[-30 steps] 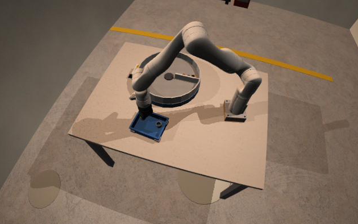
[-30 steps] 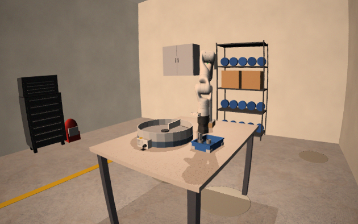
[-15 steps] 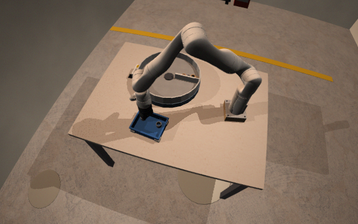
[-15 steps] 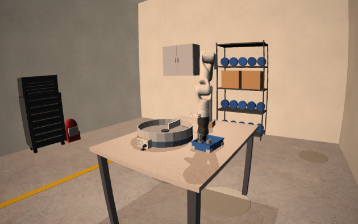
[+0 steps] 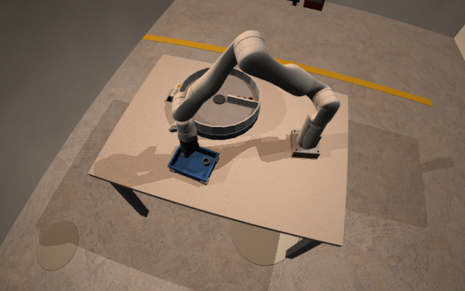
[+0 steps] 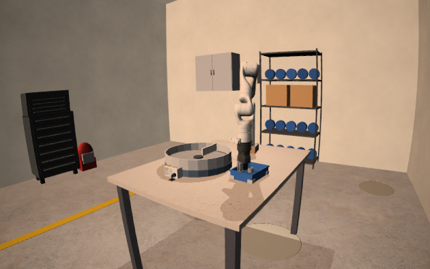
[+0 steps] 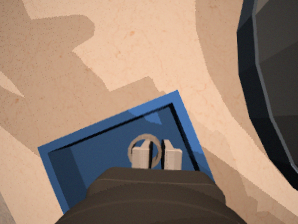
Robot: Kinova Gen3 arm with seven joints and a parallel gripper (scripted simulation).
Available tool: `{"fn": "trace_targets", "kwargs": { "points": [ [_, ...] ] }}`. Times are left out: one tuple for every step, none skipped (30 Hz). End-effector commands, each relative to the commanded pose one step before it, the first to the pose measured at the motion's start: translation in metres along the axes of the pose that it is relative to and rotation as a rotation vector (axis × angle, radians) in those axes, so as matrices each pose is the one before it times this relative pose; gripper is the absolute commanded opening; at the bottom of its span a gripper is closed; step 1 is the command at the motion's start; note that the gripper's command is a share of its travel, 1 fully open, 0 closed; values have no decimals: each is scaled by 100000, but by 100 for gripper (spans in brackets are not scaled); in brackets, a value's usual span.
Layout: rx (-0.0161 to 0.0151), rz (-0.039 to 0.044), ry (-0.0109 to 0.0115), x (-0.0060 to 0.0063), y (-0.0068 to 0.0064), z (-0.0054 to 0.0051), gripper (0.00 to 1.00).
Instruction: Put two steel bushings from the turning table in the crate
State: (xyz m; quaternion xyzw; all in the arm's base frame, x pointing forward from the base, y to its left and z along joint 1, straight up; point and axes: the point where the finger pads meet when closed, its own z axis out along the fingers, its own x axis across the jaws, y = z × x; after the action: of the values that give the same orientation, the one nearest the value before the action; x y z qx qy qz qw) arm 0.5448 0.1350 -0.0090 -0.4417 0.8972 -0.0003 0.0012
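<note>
My gripper (image 7: 157, 149) is shut on a steel bushing (image 7: 144, 149), a grey ring seen between the fingers in the wrist view. It hangs low inside the blue crate (image 5: 194, 163), at the crate's far left corner. A second steel bushing (image 5: 206, 161) lies on the crate floor to the right. The gripper also shows in the side view (image 6: 243, 166), down in the crate (image 6: 249, 173). The turning table (image 5: 221, 103) stands behind the crate. Brass-coloured bushings (image 5: 245, 97) sit by its divider wall, and a dark hub (image 5: 218, 99) marks its middle.
The arm's base (image 5: 305, 148) is bolted to the table right of the crate. A small control box (image 6: 171, 171) sits at the turning table's left side. The table edge runs close in front of the crate.
</note>
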Motion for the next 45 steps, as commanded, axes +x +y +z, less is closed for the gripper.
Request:
{"fn": "trace_targets", "kwargs": {
  "points": [
    [128,3,-189,-64,-48,-107,0],
    [4,-1,-8,-2,-1,165,0],
    [-2,1,4,1,0,172,0],
    [-2,1,4,1,0,172,0],
    [-2,1,4,1,0,172,0],
    [-2,1,4,1,0,172,0],
    [0,0,0,0,0,0,0],
    [0,0,0,0,0,0,0],
    [0,0,0,0,0,0,0],
    [0,0,0,0,0,0,0],
    [0,0,0,0,0,0,0],
    [0,0,0,0,0,0,0],
    [0,0,0,0,0,0,0],
    [0,0,0,0,0,0,0],
    [0,0,0,0,0,0,0],
    [0,0,0,0,0,0,0],
    [0,0,0,0,0,0,0],
    [0,0,0,0,0,0,0],
    [-1,0,2,-4,-1,58,0],
    [-8,2,14,0,0,66,0],
    [-8,2,14,0,0,66,0],
    [-8,2,14,0,0,66,0],
    [-8,2,14,0,0,66,0],
    [0,0,0,0,0,0,0],
    [0,0,0,0,0,0,0],
    [0,0,0,0,0,0,0],
    [0,0,0,0,0,0,0],
    [0,0,0,0,0,0,0],
    [0,0,0,0,0,0,0],
    [0,0,0,0,0,0,0],
    [0,0,0,0,0,0,0],
    [0,0,0,0,0,0,0],
    [0,0,0,0,0,0,0],
    [0,0,0,0,0,0,0],
    [0,0,0,0,0,0,0],
    [3,-1,-5,-2,-1,-3,42],
    [0,0,0,0,0,0,42],
    [0,0,0,0,0,0,42],
    [0,0,0,0,0,0,42],
    [0,0,0,0,0,0,42],
    [0,0,0,0,0,0,42],
    [0,0,0,0,0,0,42],
    [0,0,0,0,0,0,42],
    [0,0,0,0,0,0,42],
    [0,0,0,0,0,0,42]
  ]
}}
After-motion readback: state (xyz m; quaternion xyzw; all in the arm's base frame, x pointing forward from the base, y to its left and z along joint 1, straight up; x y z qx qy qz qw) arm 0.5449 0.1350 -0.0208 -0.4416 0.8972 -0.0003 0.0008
